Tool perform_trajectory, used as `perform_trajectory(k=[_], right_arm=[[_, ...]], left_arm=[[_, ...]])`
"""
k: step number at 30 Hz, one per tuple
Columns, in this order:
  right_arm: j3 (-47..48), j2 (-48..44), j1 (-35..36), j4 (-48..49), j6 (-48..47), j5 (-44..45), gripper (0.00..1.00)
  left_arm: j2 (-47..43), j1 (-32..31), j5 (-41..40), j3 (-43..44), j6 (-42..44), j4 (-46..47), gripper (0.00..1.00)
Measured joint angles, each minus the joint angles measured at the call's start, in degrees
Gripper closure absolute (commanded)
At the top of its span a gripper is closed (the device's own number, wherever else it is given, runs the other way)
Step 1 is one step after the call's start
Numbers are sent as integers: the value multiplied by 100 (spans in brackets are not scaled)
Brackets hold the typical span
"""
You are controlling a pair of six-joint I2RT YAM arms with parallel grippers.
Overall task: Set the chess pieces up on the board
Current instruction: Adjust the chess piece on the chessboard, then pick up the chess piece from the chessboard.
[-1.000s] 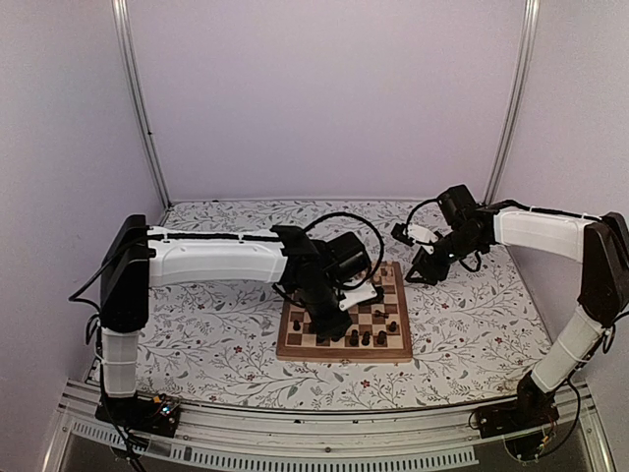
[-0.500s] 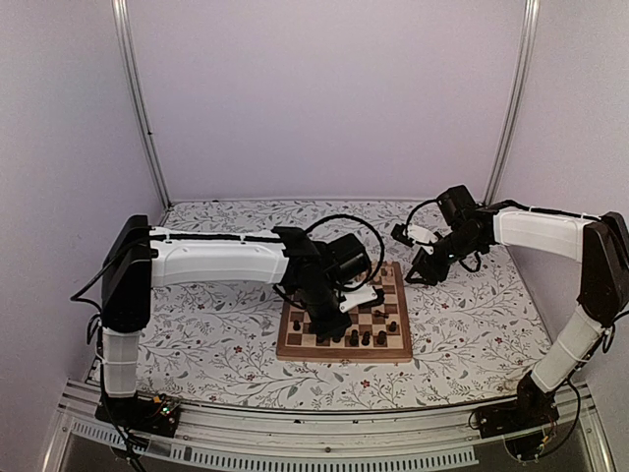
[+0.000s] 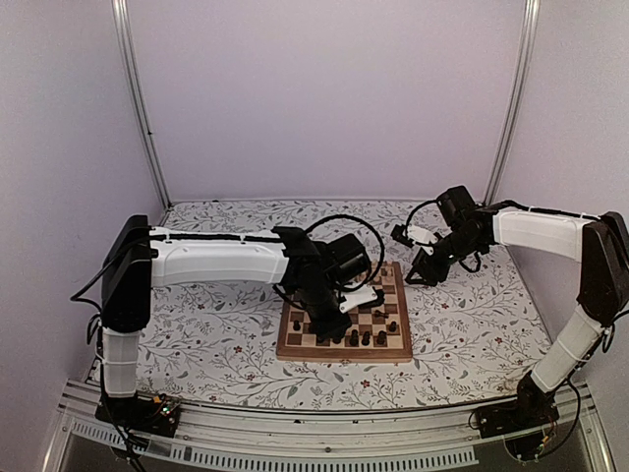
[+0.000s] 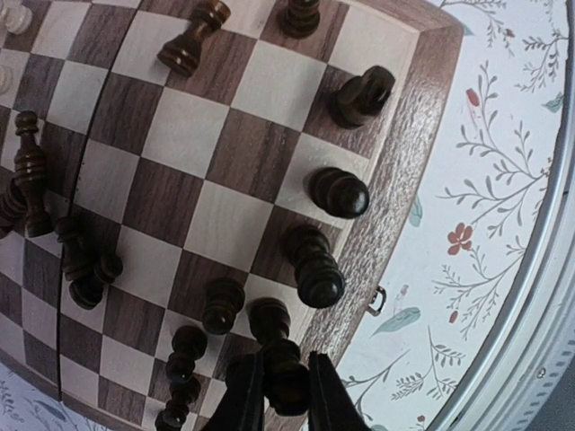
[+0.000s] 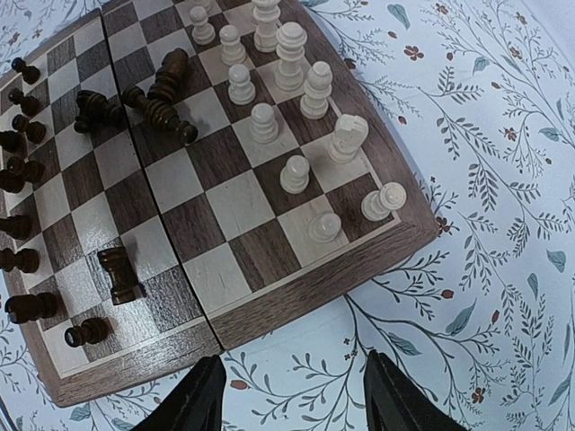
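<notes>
The board [image 3: 344, 355] lies at mid-table. My left gripper [image 4: 280, 400] is shut on the head of a dark chess piece [image 4: 280, 359] whose base sits at a light square by the board's rim [image 4: 422, 135]; whether it is lifted I cannot tell. Other dark pieces [image 4: 340, 193] stand along that rim, and several lie tipped near the centre seam [image 5: 162, 94]. Pale pieces [image 5: 265, 121] stand in two rows at the far end. My right gripper [image 5: 292, 395] hangs open over the floral table just off the board's edge [image 5: 314, 287], holding nothing.
The floral-patterned table [image 3: 216, 334] surrounds the board. A metal rail [image 3: 295, 433] runs along the near edge, and upright posts [image 3: 138, 98] stand at the back corners. A small latch [image 4: 377, 301] sticks out of the board's rim.
My left gripper's fingers have closed on the dark piece by the rim. Both arms have stayed almost in place.
</notes>
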Motion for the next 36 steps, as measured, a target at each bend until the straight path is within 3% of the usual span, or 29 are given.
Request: perform_trajectory(k=[13, 22, 36], right_arm=[[2, 7, 0, -87, -7, -214, 45], [26, 96, 33, -291, -79, -769, 52], [35, 667, 885, -341, -166, -732, 53]], left_arm=[[2, 0, -103, 72, -11, -79, 66], [-149, 31, -264, 155, 0, -15, 61], [-1692, 522, -538, -949, -398, 1722, 53]])
